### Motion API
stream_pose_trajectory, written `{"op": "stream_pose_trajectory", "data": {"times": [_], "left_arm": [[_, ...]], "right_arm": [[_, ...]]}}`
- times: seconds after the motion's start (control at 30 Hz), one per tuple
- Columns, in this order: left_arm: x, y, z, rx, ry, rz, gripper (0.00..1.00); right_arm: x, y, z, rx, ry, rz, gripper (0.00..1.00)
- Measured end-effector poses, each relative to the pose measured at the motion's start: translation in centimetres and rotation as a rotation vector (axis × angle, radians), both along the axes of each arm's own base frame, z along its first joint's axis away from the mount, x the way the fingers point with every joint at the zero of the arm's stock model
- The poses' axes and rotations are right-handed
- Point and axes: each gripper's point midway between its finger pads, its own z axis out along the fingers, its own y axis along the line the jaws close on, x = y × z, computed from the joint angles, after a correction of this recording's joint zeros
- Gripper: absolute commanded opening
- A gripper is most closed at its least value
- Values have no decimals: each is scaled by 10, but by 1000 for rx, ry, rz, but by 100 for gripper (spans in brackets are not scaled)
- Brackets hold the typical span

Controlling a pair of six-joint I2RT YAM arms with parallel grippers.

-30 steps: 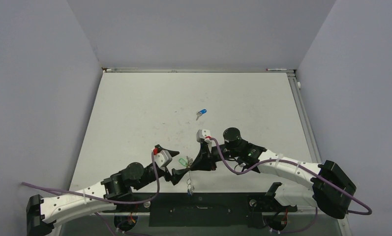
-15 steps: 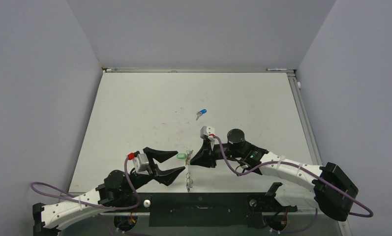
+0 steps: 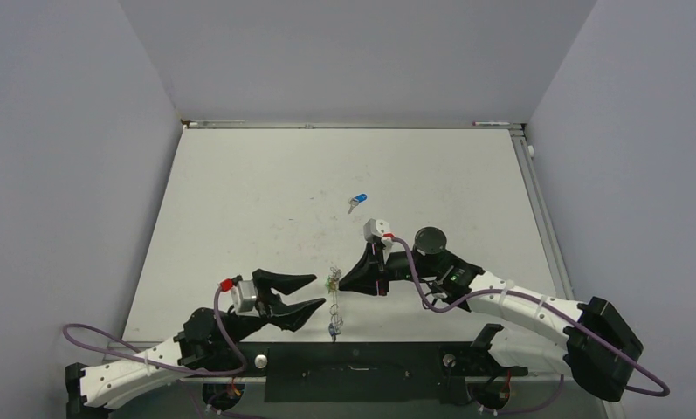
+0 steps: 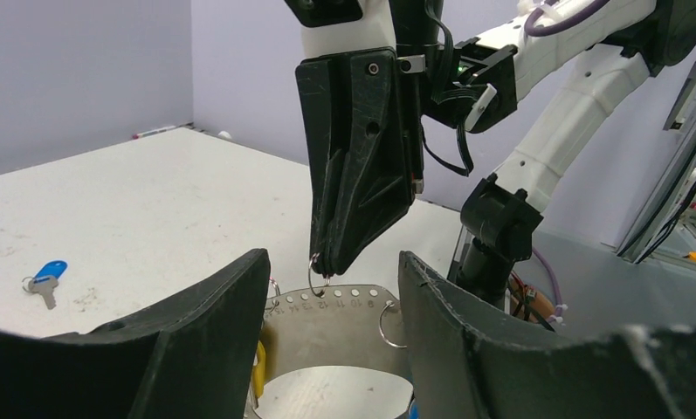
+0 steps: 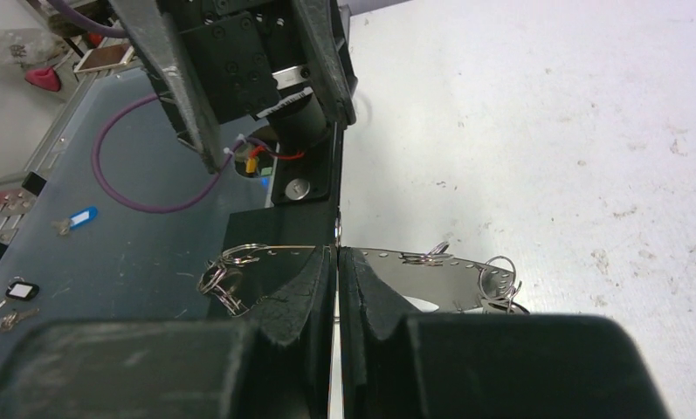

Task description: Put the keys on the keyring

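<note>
Down by the near edge of the table [image 3: 265, 192], right between the two arms, the keyring [image 3: 333, 305] is dangling from the tip of the right gripper [image 3: 341, 283]. That claw's jaws are pressing tight together, pinching a thin wire loop at the top of the bundle. The wrist camera on that side is showing basically no gap between the fingers [image 5: 309, 288].

Up close the keyring is looking less like plain wire and more like a flat silver strip with a row of tiny holes along it. A few small split rings [image 5: 226, 272] are hanging through those holes.

The left gripper [image 3: 319, 291] is sitting just to the left of the bundle with its jaws spread wide. In its own camera it's showing one finger [image 4: 196, 349] on each side of the strip. I can't tell if it's actually touching the metal. From above it's looking like it's just beside the bundle and not gripping anything.

A yellow tag [image 4: 258, 367] is peeking out behind the left finger in that wrist view. From above I'm seeing a green bit near the top of the bundle and a blue bit at the bottom, both too small to say more about.

One blue key [image 3: 357, 202] is lying loose and flat on the table, well apart from all this, out toward the middle and beyond the right gripper, with nothing touching it.
</note>
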Motion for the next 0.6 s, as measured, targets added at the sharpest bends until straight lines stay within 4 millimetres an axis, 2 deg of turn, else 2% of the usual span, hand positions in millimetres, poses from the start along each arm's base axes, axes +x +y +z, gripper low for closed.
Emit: {"op": "stream_pose_trajectory", "data": {"times": [0.27, 0.6], "left_arm": [[-6, 2, 12, -48, -25, -25, 43], [-7, -5, 16, -58, -20, -49, 37]], "right_arm": [[-8, -5, 26, 62, -43, 23, 5], [-13, -10, 42, 101, -60, 24, 5]]}}
